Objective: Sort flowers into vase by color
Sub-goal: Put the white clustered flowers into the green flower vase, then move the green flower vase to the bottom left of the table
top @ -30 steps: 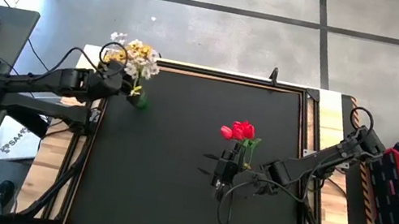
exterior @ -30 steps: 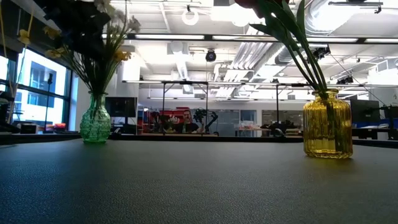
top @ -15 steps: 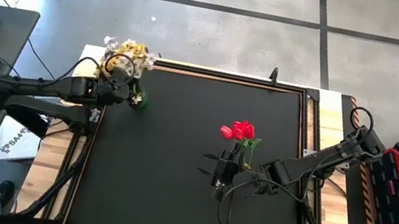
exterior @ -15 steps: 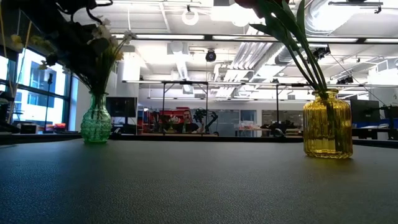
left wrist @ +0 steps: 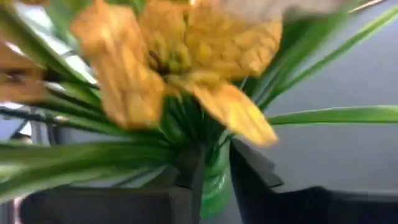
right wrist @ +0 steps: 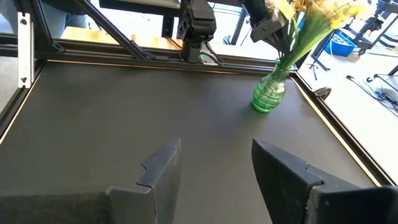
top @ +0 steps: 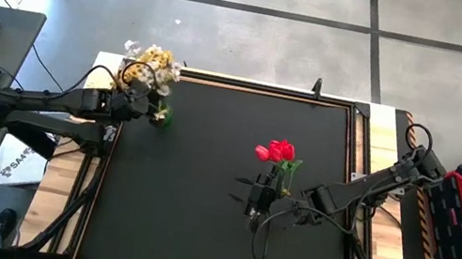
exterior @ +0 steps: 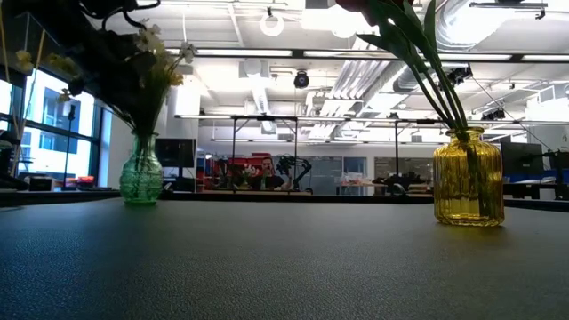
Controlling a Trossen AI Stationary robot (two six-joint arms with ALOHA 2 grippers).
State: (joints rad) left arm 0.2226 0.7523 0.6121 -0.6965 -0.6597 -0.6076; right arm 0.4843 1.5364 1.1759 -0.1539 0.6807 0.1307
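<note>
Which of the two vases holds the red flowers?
The yellow ribbed vase, near the right gripper. The green vase at the table's far left corner holds yellow and white blossoms instead.

Both arms are dark, built of slim tubular links with blocky joints. Black cables loop off the left arm (top: pixel 45 102) near its wrist and curl below the right arm (top: pixel 373 188). The right claw (right wrist: pixel 214 171) has two flat, matte black fingers (right wrist: pixel 160 168) with angled, stepped tips.
</note>
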